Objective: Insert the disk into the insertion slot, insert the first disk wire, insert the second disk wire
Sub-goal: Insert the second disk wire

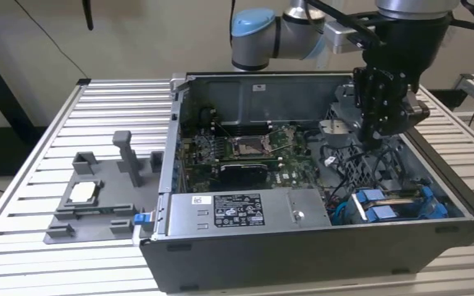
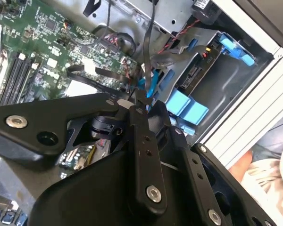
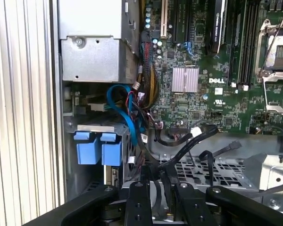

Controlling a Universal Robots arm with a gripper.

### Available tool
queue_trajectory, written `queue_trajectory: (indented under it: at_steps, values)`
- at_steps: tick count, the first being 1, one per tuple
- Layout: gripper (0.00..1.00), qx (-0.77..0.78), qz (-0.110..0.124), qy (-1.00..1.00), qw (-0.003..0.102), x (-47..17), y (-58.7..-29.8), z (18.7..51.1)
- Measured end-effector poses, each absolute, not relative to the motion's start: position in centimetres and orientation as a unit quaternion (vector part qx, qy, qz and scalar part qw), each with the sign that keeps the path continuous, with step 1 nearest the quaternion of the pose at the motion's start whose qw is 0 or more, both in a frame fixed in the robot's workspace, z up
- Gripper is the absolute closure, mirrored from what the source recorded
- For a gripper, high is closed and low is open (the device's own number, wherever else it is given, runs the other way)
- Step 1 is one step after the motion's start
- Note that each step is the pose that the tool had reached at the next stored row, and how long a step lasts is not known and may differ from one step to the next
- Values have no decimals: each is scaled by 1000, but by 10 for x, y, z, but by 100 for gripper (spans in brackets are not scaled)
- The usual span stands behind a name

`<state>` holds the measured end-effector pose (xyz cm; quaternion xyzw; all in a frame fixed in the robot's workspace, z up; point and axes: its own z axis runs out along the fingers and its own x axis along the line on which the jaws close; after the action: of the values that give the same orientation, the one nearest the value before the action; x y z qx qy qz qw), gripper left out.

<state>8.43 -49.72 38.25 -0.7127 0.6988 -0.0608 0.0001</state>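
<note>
Gripper [image 2: 137,101] jaws pinched on thin black disk wire [image 2: 146,56], near insertion slot [image 2: 226,89]. Looks light, floppy, easily kinked; wants holding near its stiff end, not mid-length.

Exterior view: off-arm, raised, mid range, looks down into open computer case [image 1: 320,259] on slatted table [image 1: 23,203]. First wrist view: close, faces down past gripper [image 3: 155,179] onto motherboard [image 3: 203,94], blue clips [image 3: 101,148]. Second wrist view: closer, seemingly rolled, gripper body blocks about half of frame. All three views share blue clips, motherboard, case wall beside them.
</note>
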Motion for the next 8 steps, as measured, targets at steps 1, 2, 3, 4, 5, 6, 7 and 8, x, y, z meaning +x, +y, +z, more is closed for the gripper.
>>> queue_trajectory:
  at_steps: [1, 2, 3, 4, 5, 6, 7, 8]
  values:
    - [73, -713, -65, 698, -3, 83, -496, 382]
    - [73, -714, -69, 697, -6, 83, -496, 382]
    - [73, -715, -73, 695, -10, 82, -496, 382]
    - [73, -715, -76, 694, -14, 81, -496, 382]
    - [73, -716, -79, 693, -16, 80, -495, 381]
    - [73, -716, -82, 693, -17, 79, -495, 381]
    - [73, -717, -84, 692, -17, 78, -494, 380]
    - [73, -717, -87, 691, -16, 77, -493, 379]
